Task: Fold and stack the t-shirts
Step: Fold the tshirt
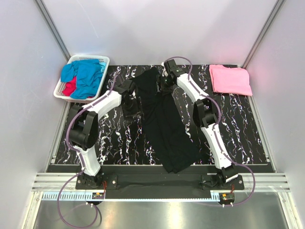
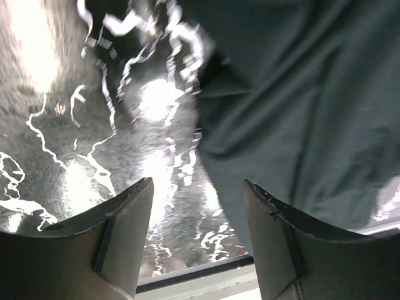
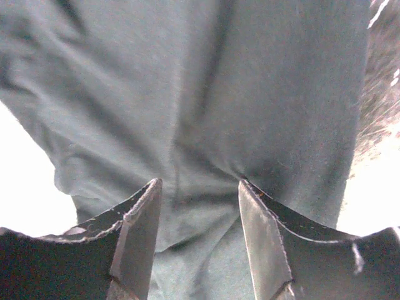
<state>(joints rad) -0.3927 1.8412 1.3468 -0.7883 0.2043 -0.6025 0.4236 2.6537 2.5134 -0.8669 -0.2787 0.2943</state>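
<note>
The black t-shirt (image 1: 167, 129) lies as a long, narrow, rumpled strip running from the back centre of the table towards the front. My left gripper (image 1: 131, 95) hovers at the strip's upper left edge. In the left wrist view my left gripper (image 2: 197, 182) is open with marbled table between the fingers, and the black t-shirt (image 2: 300, 94) is under the right finger. My right gripper (image 1: 163, 82) is at the strip's far end. In the right wrist view my right gripper (image 3: 199, 182) is open, tips down on the black t-shirt (image 3: 187, 81), with a wrinkle between them.
A folded pink t-shirt (image 1: 231, 79) lies at the back right corner. The white slotted basket (image 1: 102, 60) at the back left holds a blue t-shirt (image 1: 88, 76) and a red one (image 1: 69, 88). The black marbled table (image 1: 238, 129) ends at side walls.
</note>
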